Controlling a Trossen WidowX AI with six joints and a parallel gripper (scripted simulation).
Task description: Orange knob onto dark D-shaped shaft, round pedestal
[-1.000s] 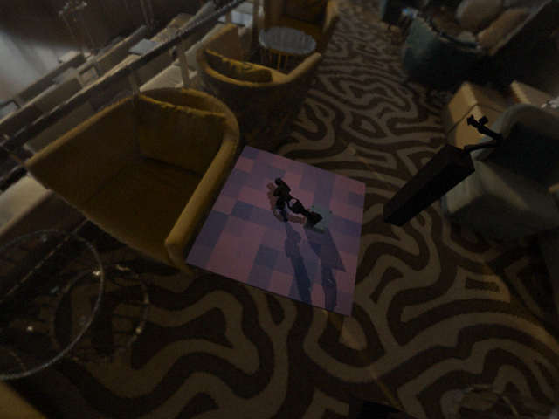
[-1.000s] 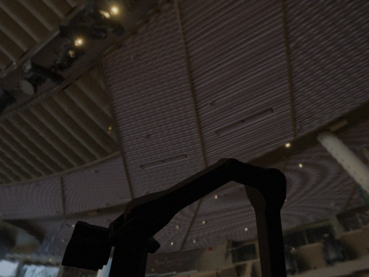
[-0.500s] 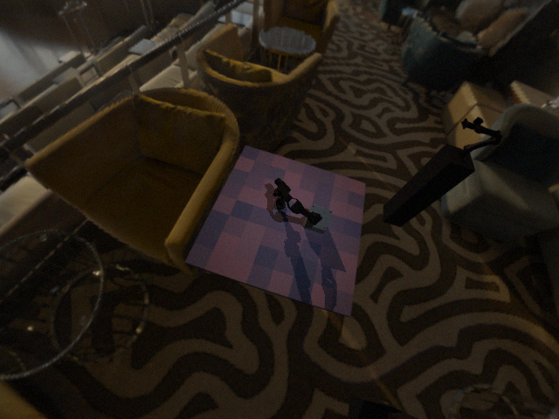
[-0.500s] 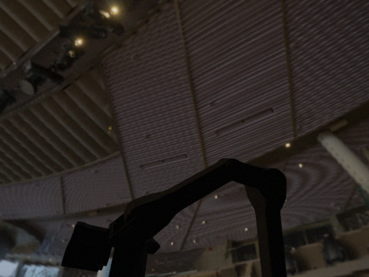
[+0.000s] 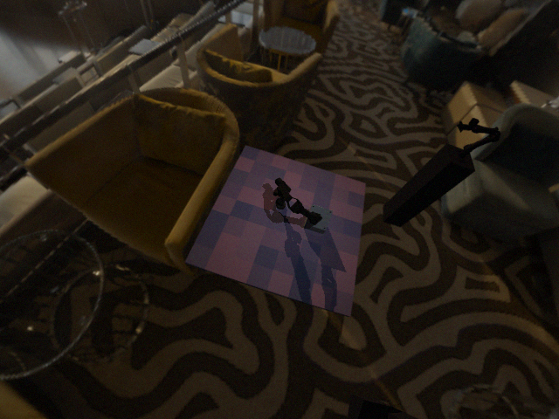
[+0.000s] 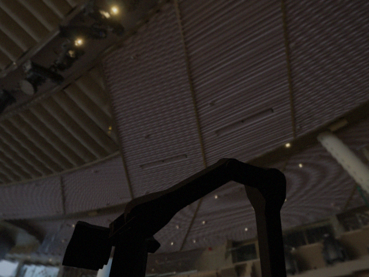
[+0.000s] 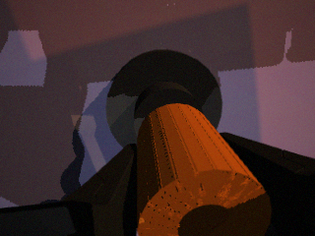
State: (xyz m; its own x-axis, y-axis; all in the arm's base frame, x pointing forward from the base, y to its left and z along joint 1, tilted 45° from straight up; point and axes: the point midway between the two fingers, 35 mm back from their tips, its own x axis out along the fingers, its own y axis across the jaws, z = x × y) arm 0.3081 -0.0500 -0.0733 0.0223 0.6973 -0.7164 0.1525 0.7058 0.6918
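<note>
The orange knob [image 7: 192, 152] fills the lower middle of the wrist view, a ribbed cylinder with a round recess in its near end. My gripper [image 7: 177, 147] is shut on its sides, with a dark finger to the left and right. The round dark pedestal [image 7: 204, 66] is beyond the knob's far end, with a dark raised round part showing just past that end. The shaft's flat side and the knob's hole are hidden. I cannot tell how far down the knob sits. In the top view the pedestal [image 5: 280, 205] is small beneath the arm's wrist.
The arm's base stands on a grey plate [image 5: 326, 216] on the pink and purple checked table top [image 5: 234, 252]. The arm's shadow falls across the table. The exterior view shows only dark arm links [image 6: 184, 193] against the ceiling. Yellow armchairs [image 5: 180, 135] stand beyond the table's edge.
</note>
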